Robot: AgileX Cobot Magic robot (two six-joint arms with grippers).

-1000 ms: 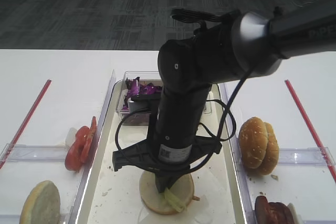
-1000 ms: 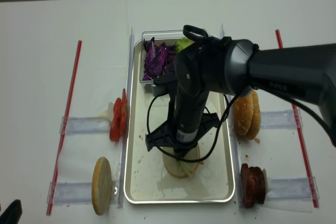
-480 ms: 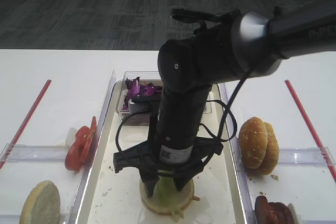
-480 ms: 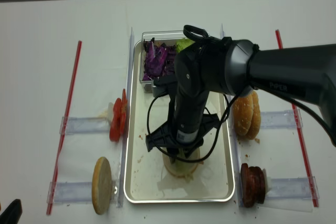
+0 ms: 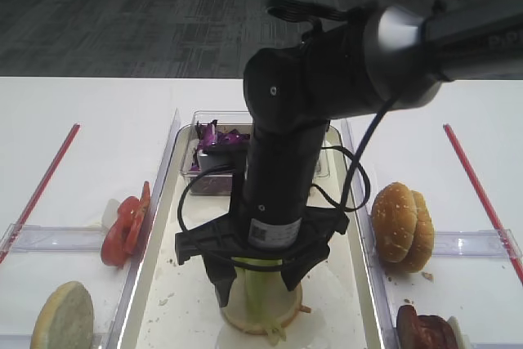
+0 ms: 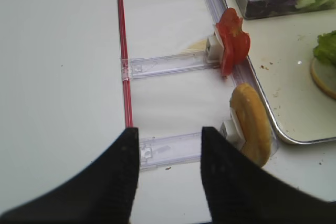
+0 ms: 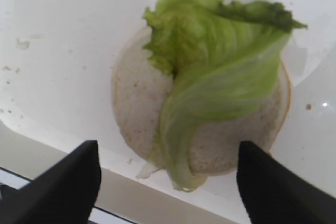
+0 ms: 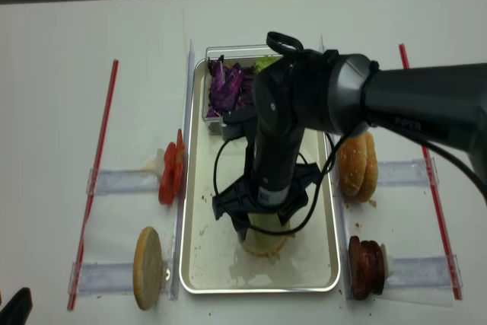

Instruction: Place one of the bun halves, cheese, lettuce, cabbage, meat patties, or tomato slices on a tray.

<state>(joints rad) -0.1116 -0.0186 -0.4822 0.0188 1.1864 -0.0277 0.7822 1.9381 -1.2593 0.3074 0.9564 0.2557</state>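
Observation:
A light green lettuce [image 7: 220, 77] leaf lies draped over a pale flat-cut bun half [image 7: 136, 108] on the cream floor of the metal tray [image 7: 68, 51]. My right gripper [image 7: 168, 182] hangs open just above it. Its black fingers [image 7: 68, 182] hang over the bun on either side of the lettuce stem, clear of the leaf. From the high views the right gripper [image 5: 257, 288] [image 8: 262, 227] straddles the lettuce [image 5: 257, 296] on the bun half [image 8: 262, 247] near the front of the tray [image 8: 259, 291]. My left gripper [image 6: 170, 171] is open and empty above the white table, left of the tray.
A clear tub of purple cabbage [image 8: 228, 85] sits at the tray's far end. Tomato slices [image 8: 171, 173] and an upright bun half [image 8: 148, 268] stand on holders left of the tray. Domed buns [image 8: 358, 167] and meat patties [image 8: 365, 268] are to its right. Red strips [image 5: 41, 185] line both sides.
My right gripper has gone from shut on the lettuce to open. The leaf now lies free on the bun half, and the gripper has stayed low.

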